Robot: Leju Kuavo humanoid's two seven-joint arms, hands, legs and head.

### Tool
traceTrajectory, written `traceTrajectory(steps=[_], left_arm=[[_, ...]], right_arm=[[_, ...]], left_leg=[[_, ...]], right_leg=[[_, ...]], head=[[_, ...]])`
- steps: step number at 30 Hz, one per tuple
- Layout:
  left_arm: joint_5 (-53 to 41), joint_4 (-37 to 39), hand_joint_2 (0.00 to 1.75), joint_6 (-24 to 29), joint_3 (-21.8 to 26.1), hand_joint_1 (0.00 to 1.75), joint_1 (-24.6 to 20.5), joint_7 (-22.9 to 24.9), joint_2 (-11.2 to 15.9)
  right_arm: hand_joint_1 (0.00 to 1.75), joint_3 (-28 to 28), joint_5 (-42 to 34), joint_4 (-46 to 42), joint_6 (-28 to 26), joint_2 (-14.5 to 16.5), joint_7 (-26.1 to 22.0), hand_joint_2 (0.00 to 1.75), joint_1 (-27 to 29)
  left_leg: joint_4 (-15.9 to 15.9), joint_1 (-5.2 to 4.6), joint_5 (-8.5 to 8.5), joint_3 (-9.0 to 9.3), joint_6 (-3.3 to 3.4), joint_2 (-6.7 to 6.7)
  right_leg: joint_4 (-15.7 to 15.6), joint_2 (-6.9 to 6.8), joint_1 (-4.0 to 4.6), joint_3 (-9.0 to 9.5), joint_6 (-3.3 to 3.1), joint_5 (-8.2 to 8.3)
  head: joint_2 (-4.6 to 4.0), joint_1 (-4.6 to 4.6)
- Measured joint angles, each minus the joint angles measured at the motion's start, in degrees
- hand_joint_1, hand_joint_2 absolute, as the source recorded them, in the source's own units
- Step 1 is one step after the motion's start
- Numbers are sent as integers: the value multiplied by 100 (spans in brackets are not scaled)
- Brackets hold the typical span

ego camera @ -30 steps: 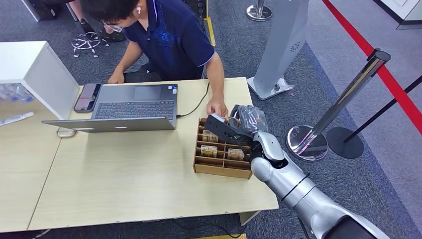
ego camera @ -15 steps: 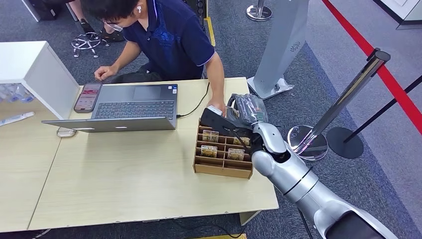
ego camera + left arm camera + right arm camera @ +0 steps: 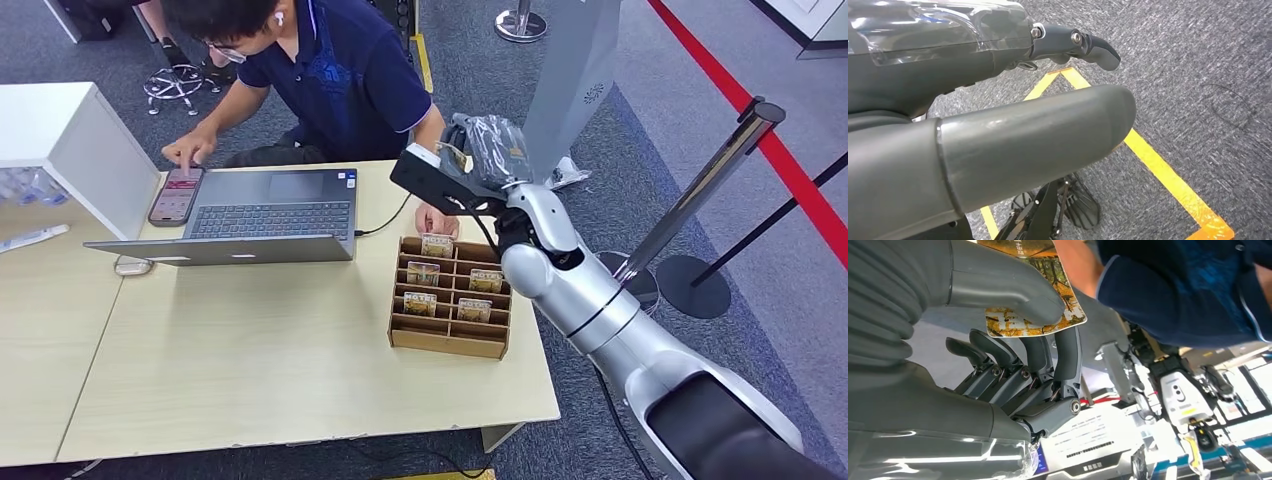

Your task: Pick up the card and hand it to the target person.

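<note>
While raised above counter (image 3: 250, 370) beside person (image 3: 340, 80), right hand (image 3: 480, 160) pinches card (image 3: 1035, 315) between thumb and fingers (image 3: 1048, 360). Left hand (image 3: 998, 100) over carpet, fingers' state unclear.

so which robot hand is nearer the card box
Right. The right hand is raised just beyond the card box, pinching a card; the left hand hangs over carpet.

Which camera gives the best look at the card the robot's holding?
The right wrist view: the card sits close up, pinched by the right robot hand, its autumn print clear. In the head view it is barely a sliver at that hand. The left wrist view looks at carpet.
</note>
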Motion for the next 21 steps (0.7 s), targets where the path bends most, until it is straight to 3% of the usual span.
traceTrajectory(steps=[10,21], left_arm=[[-156,0,0,-51,-2,0,0,23,0],[-220,0,0,-73,-2,0,2,38,0]], right_arm=[[175,93,-647,1559,-721,474,-919,175,-560],[175,83,-1000,2926,-1193,792,-1324,175,-652]], left_leg=[[0,0,1,-1,0,-3],[1,0,1,0,0,-2]], right_leg=[[0,-3,0,-1,0,0],[0,-3,0,-2,0,0]], head=[[1,1],[0,0]])
